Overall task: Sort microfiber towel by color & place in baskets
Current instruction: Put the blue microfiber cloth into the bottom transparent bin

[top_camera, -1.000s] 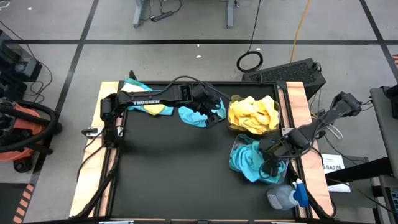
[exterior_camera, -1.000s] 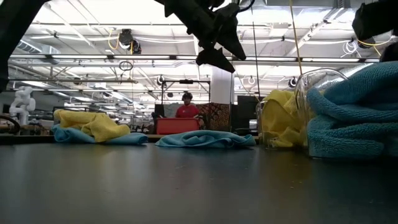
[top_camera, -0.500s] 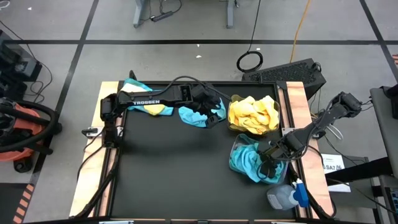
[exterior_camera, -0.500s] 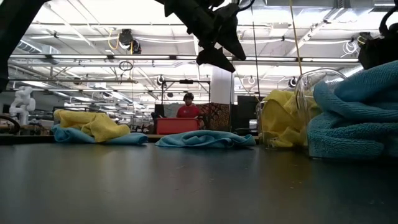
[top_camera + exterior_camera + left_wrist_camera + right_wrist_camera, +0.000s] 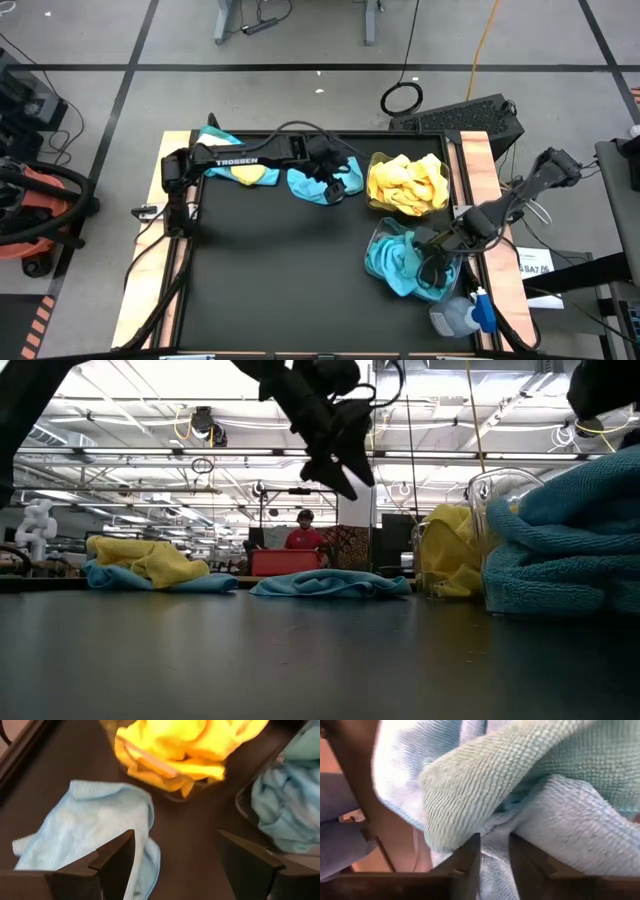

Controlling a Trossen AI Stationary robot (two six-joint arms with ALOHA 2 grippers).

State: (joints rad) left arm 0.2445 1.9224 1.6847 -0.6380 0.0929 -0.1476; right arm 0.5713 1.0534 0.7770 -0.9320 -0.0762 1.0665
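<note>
progress: I judged the sort mostly done. The yellow bin (image 5: 405,185) near the table's far right corner was piled with yellow cloths; the teal bin (image 5: 408,262), just nearer along the right edge, was heaped with teal ones.
left to do: one loose teal towel (image 5: 318,186) lay near the middle of the far edge, and a mixed pile (image 5: 232,172) of yellow on teal sat by the far left corner.
left gripper: the left gripper (image 5: 335,173) hung over the loose teal towel with its fingers spread wide and nothing between them; the wrist view showed the towel (image 5: 85,837) below and both bins beyond.
right gripper: the right gripper (image 5: 432,262) was down in the teal bin. Wrist view showed its fingers (image 5: 465,860) nearly closed with only a narrow gap, teal cloth (image 5: 520,795) pressed right against them. I couldn't tell whether it was pinching any cloth.
next, my read: lift the loose teal towel across to the teal bin, then split the corner pile by colour.
obstacles: the teal bin was overfull, so I expected another towel might slide off. The right arm sat over that bin, in the left arm's drop path.
clutter: a spray bottle (image 5: 458,314) stood at the near right corner, just beside the teal bin; a large black speaker-like box lay off the table past the far right corner.
background: a person (image 5: 304,532) was far back in the room, well clear.
</note>
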